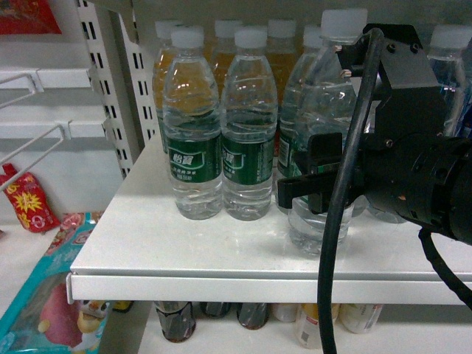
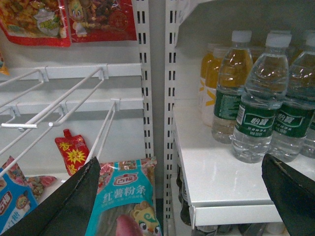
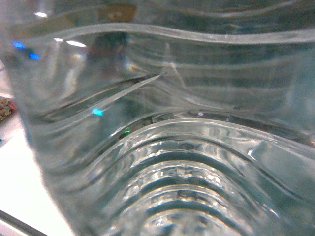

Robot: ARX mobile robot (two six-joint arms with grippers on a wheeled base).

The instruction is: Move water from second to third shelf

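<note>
The water (image 1: 318,96), a clear ribbed bottle with a white cap and dark green label, is held forward of its row just above the white shelf (image 1: 221,254). My right gripper (image 1: 313,183) reaches in from the right and is shut on the bottle at label height. One black finger (image 1: 295,190) shows on the bottle's left side; the other is hidden behind it. The right wrist view is filled by the bottle's ribbed wall (image 3: 167,123), and the fingers do not show there. My left gripper (image 2: 182,196) hangs open left of the shelf, holding nothing.
Two more green-labelled bottles (image 1: 193,133) (image 1: 249,133) stand left of the held one, with orange drinks (image 1: 166,66) behind them. Dark bottles (image 1: 177,321) fill the shelf below. To the left are wire hooks (image 2: 74,98), a slotted upright (image 2: 170,98) and a teal bag (image 2: 125,196).
</note>
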